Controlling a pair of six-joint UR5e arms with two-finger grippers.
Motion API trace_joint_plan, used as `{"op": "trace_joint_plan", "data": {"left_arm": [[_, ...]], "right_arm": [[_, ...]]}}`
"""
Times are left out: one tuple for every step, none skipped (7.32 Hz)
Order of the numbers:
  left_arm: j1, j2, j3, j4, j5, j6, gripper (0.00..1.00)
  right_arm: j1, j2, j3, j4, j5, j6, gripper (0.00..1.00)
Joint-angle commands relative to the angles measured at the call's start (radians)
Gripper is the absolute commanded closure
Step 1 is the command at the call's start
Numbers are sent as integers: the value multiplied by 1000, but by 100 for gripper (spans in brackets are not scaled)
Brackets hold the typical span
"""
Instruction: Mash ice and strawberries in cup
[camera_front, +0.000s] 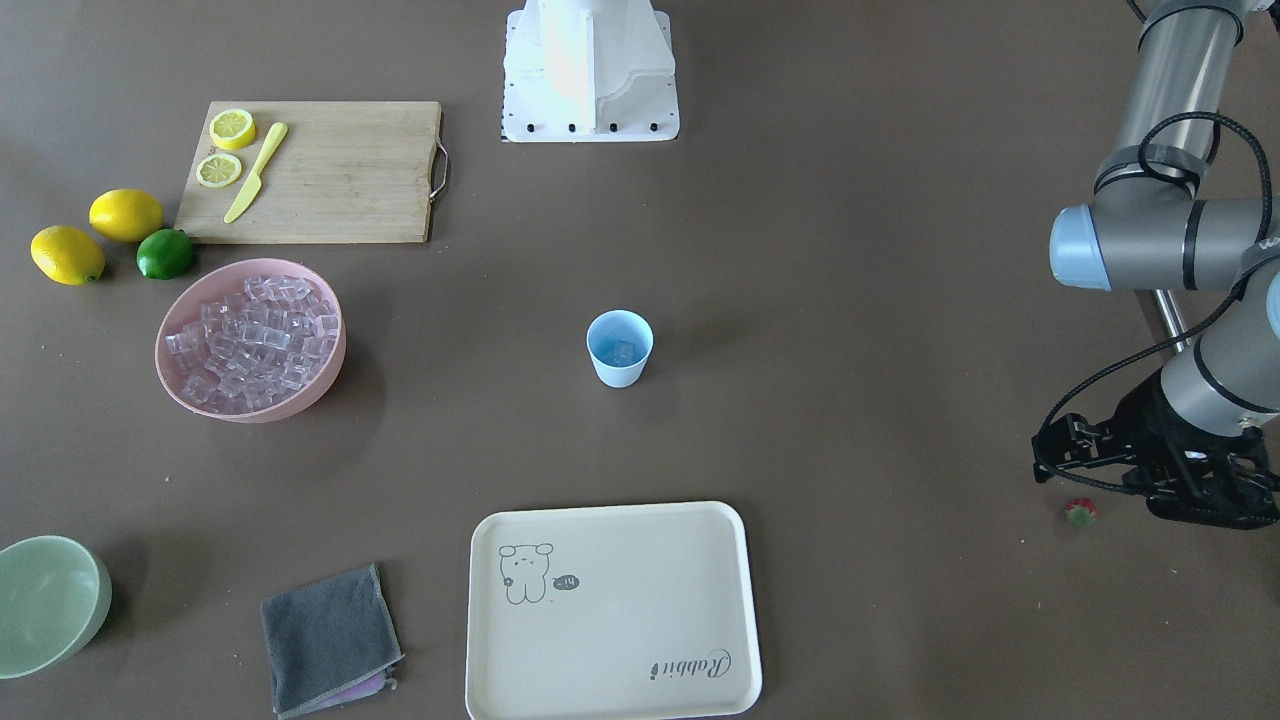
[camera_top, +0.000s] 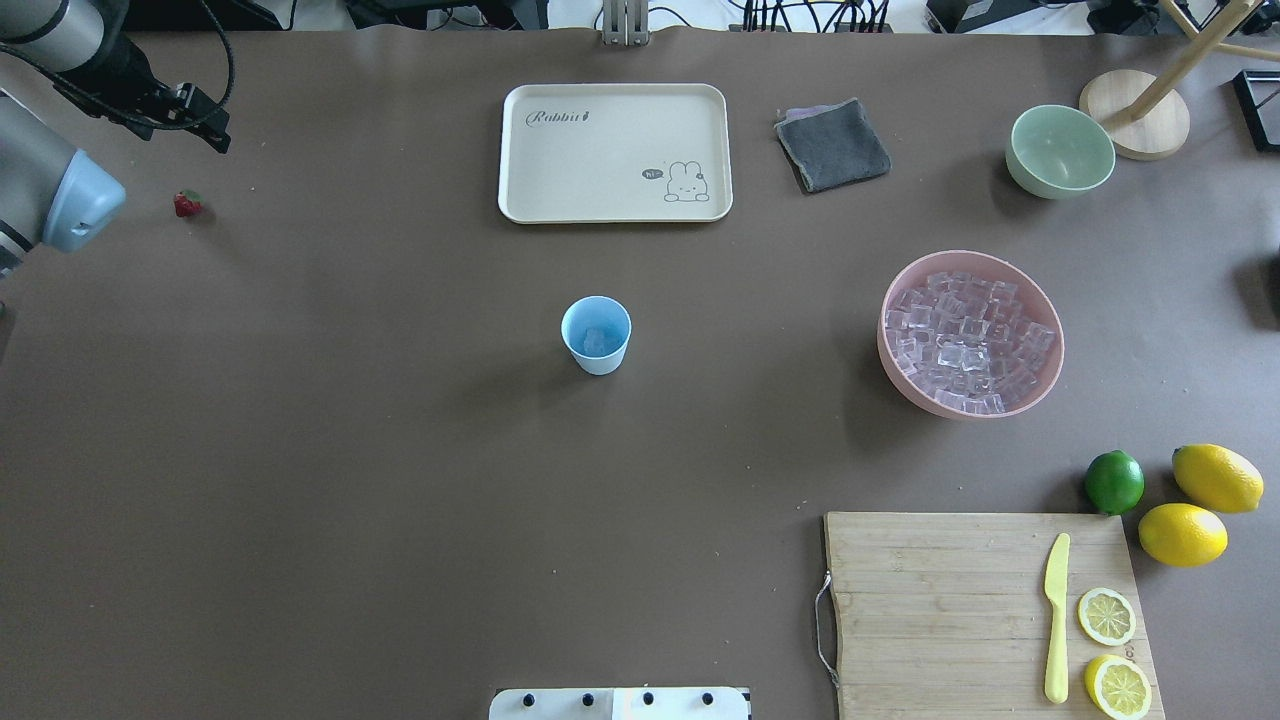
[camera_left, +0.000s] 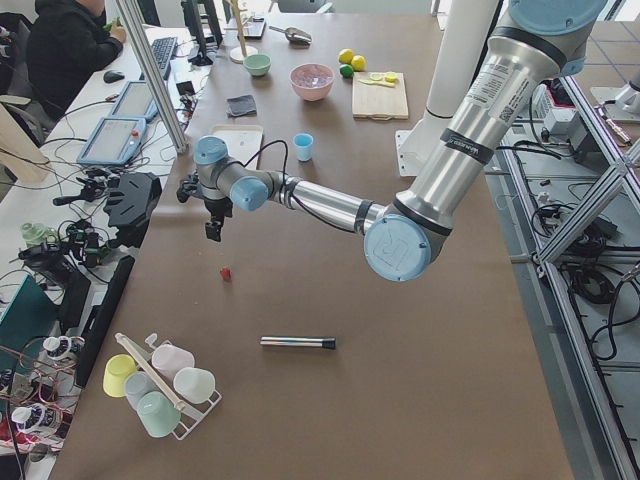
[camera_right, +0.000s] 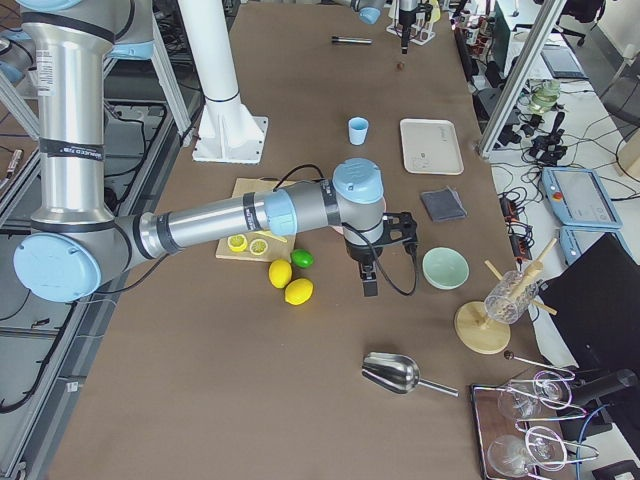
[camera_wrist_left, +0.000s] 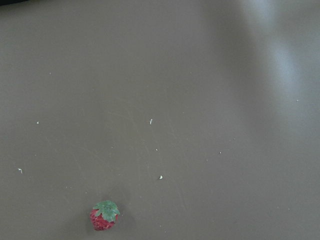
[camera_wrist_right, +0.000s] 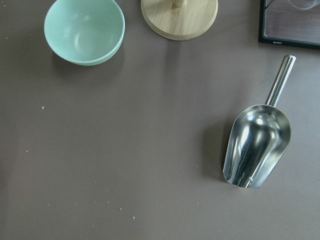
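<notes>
The pale-blue cup (camera_front: 619, 348) stands upright mid-table, also in the overhead view (camera_top: 596, 335), with a few clear ice cubes (camera_top: 597, 341) inside. More ice (camera_front: 252, 342) fills a pink bowl (camera_front: 332, 375). The tiny red strawberry (camera_front: 1080, 512) lies on the bare table far to my left, and also shows in the overhead view (camera_top: 187, 204) and the left wrist view (camera_wrist_left: 104, 215). My left gripper (camera_front: 1205, 500) hangs above the table just beside the berry; its jaws are open. My right gripper (camera_right: 368, 282) hovers near the pale-green bowl (camera_right: 445, 267); it is open.
A cream tray (camera_top: 615, 205) and grey cloth (camera_top: 832, 145) lie beyond the cup. A cutting board (camera_top: 960, 610) holds a yellow knife and lemon pieces, with lemons and a lime (camera_top: 1114, 481) beside it. A metal scoop (camera_wrist_right: 257, 145) and a metal bar (camera_left: 298, 342) lie at the table's ends.
</notes>
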Motion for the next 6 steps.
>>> {"op": "trace_joint_plan", "data": {"left_arm": [[5,-5,61,-5,17,-8,1],[7,1,58,-49,24,-5,1],[11,4,89,-51,32,-3,1],[13,4,115,-60,38,-2,1],[14,3,120,-60,38,0,1],[18,1,136,-60,53,0,1]], "right_arm": [[5,-55,-24,3,25,0,0],[8,-60,-35,3,28,-2,0],[23,-85,-41,3,32,0,0],[23,-80,-45,3,32,0,0],[34,-77,-34,5,34,0,0],[58,-77,-19,6,31,-2,0]]}}
